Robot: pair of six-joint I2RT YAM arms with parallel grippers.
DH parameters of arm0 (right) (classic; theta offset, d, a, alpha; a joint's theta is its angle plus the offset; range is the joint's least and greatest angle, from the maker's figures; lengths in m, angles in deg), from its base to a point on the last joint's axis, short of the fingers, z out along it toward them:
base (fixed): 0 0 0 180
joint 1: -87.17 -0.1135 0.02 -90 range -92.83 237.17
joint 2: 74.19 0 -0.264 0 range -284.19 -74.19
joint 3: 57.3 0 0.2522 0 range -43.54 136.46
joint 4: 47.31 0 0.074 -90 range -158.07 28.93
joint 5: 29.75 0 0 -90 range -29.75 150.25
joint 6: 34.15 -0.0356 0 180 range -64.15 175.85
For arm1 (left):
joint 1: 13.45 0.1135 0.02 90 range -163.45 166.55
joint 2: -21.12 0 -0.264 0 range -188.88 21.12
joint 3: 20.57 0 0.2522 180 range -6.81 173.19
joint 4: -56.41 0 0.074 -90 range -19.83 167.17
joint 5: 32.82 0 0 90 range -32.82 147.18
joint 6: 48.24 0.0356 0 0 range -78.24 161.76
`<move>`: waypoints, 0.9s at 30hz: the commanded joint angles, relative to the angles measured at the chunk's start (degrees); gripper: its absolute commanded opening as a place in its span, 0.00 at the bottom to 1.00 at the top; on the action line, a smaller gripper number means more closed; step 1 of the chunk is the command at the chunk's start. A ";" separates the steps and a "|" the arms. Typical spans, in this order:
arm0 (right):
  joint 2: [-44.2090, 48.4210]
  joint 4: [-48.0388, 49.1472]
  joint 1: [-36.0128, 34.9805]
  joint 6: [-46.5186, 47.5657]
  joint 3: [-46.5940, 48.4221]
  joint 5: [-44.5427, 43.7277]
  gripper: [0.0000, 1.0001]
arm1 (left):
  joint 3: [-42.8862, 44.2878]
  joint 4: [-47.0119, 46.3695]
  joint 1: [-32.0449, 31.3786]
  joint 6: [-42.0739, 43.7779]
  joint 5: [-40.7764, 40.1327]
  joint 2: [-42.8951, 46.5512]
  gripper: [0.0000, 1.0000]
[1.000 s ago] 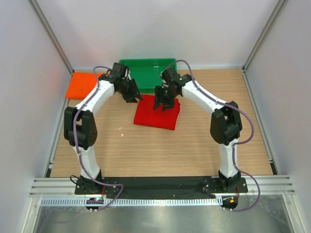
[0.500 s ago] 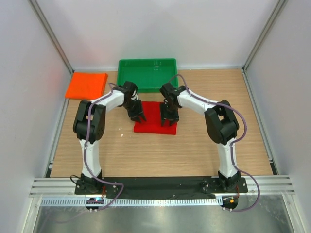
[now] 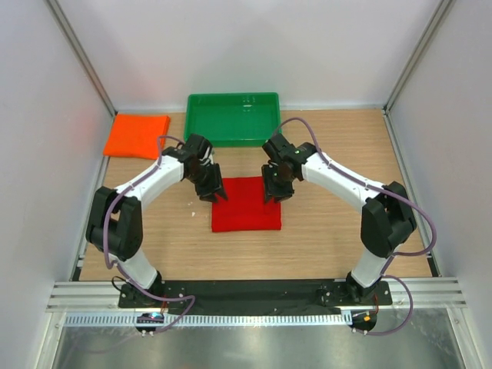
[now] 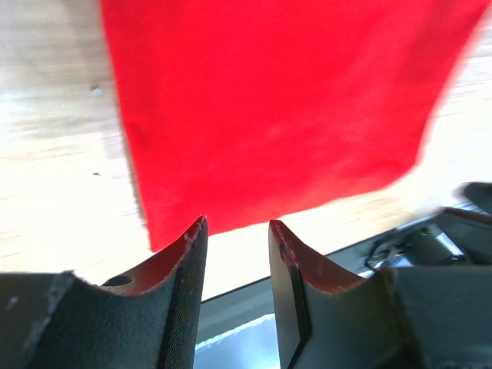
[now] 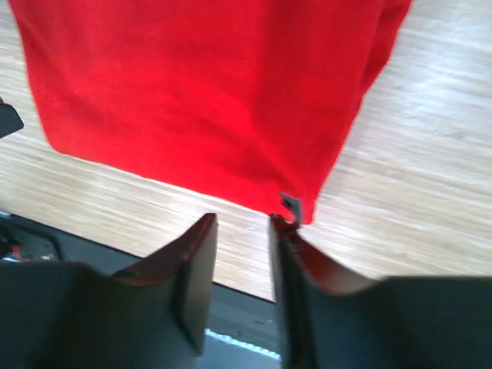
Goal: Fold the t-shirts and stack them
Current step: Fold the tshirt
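Left tool [image 4: 237,224]: jaws parted by a narrow gap, with no cloth seen between them in the left wrist view. It is positioned above the left side of the red t-shirt [image 3: 246,206]. The fingertips do not touch the fabric.

Right tool [image 5: 243,219]: jaws likewise parted, nothing pinched. It is positioned above the right side of the same garment. In the right wrist view a small grey tag shows at the cloth's corner, just beside one fingertip.

Red t-shirt: folded to a near-square, lying flat on the table [image 3: 330,231] between the two arms. It sits on the near side of the green tray [image 3: 231,98] and apart from it.

Orange t-shirt [image 3: 137,134]: folded flat at the far left corner of the table, just beside the tray's left wall and well apart from the red one. The two garments are not stacked.

Tray: against the back wall, centred, nothing visible inside.
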 commanded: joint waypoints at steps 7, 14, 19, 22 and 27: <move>1.75 6.88 -1.42 -4.93 -7.77 3.58 0.01 | 2.01 0.31 0.17 -0.95 1.27 1.14 0.38; 1.31 11.65 -1.06 -3.79 -19.20 0.59 0.01 | -0.81 0.30 0.18 -0.08 1.01 2.64 0.37; 5.79 10.26 -0.89 -4.32 -18.61 -0.38 0.01 | -0.37 0.75 0.26 0.10 3.37 3.96 0.37; 5.97 7.88 -0.10 -3.35 -11.85 0.06 0.01 | -0.37 -0.56 0.17 -0.69 6.62 3.52 0.37; 3.25 9.71 1.92 -4.31 -3.40 4.88 0.01 | -1.25 -3.82 -0.26 -2.53 10.06 2.38 0.37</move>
